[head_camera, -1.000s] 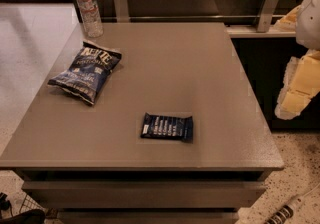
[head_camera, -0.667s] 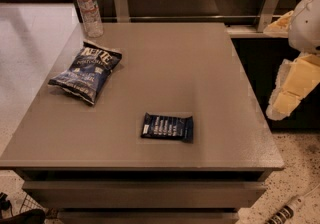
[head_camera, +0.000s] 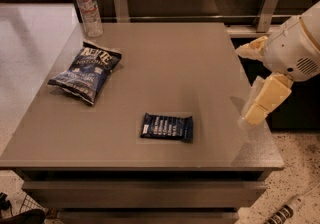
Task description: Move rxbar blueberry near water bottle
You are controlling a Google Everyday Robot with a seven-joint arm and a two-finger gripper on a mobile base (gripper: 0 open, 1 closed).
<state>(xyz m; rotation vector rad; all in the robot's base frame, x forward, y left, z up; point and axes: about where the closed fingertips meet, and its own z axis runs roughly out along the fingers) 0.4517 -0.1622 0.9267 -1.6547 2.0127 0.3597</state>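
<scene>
Rxbar (head_camera: 167,127) flat near table's (head_camera: 200,58) front edge, untouched. Bottle (head_camera: 88,7) upright at table's far left corner, chip bag (head_camera: 86,72) on table's left side. Gripper (head_camera: 260,105) hovering off table's right edge, nothing seen in hold, fully open. Probably approach step; next, reaching across, lowering onto it.

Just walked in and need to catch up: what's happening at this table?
The robot's gripper hangs by the right edge of the table, touching nothing. The rxbar blueberry lies flat near the front middle, far from the water bottle standing at the back left corner. A chip bag lies on the left.
</scene>
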